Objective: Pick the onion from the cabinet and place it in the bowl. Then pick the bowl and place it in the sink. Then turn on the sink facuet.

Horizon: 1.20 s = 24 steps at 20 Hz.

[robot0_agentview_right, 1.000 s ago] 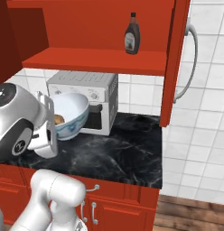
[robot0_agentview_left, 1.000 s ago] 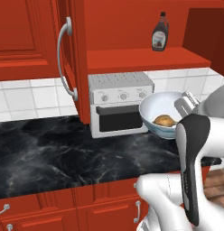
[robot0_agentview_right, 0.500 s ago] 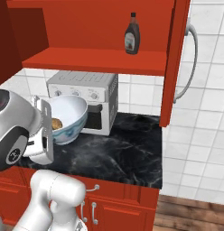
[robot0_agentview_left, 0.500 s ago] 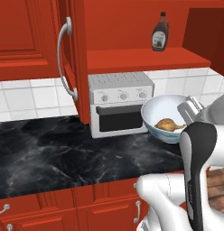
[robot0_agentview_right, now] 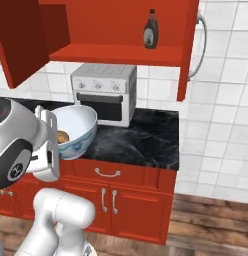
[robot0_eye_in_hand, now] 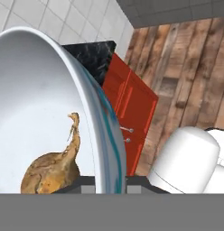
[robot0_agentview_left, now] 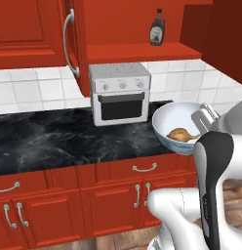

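two fingers of the claw [robot0_eye_in_hand: 110,182] are clamped on the rim of the bowl [robot0_agentview_left: 176,122], held at the frame's right with the onion [robot0_agentview_left: 180,134] inside. a toaster oven [robot0_agentview_left: 120,93] stands behind; a bottle [robot0_agentview_left: 157,27] sits upper centre.

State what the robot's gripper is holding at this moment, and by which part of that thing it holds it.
The gripper holds the bowl by its rim, one finger on each side of the wall. The onion lies inside the bowl.

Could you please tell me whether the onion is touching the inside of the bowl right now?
Touching. The hand view shows the onion lying against the inner wall of the tilted white bowl, with no gap beneath it.
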Tool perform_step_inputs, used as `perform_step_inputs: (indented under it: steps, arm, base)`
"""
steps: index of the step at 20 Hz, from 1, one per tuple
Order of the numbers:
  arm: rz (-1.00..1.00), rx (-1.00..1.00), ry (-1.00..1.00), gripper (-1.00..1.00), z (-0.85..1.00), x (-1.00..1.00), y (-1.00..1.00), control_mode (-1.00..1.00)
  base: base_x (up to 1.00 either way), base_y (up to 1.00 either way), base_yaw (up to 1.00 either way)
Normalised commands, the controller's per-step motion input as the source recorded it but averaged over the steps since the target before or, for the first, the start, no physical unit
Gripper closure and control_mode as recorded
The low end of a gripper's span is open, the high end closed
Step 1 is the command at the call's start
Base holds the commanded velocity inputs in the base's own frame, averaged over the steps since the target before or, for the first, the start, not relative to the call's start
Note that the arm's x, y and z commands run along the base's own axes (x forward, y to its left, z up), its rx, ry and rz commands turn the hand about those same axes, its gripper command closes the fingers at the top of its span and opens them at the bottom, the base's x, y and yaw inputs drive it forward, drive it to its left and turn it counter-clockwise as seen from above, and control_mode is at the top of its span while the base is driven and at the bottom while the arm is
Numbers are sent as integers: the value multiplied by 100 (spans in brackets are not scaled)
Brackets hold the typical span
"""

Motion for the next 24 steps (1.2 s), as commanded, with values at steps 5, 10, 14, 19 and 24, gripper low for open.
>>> perform_step_inputs:
  steps: [5, 10, 14, 19, 24]
  arm:
    - [0, 0, 0, 100, 0, 0, 0, 100]
    - [0, 0, 0, 100, 0, 0, 0, 100]
    - [0, 0, 0, 100, 0, 0, 0, 100]
    - [0, 0, 0, 100, 0, 0, 0, 100]
    - [0, 0, 0, 100, 0, 0, 0, 100]
  base:
    - [-88, 0, 0]
    - [-18, 0, 43]
    - [0, 0, 68]
    - [0, 0, 77]
    - [0, 0, 76]
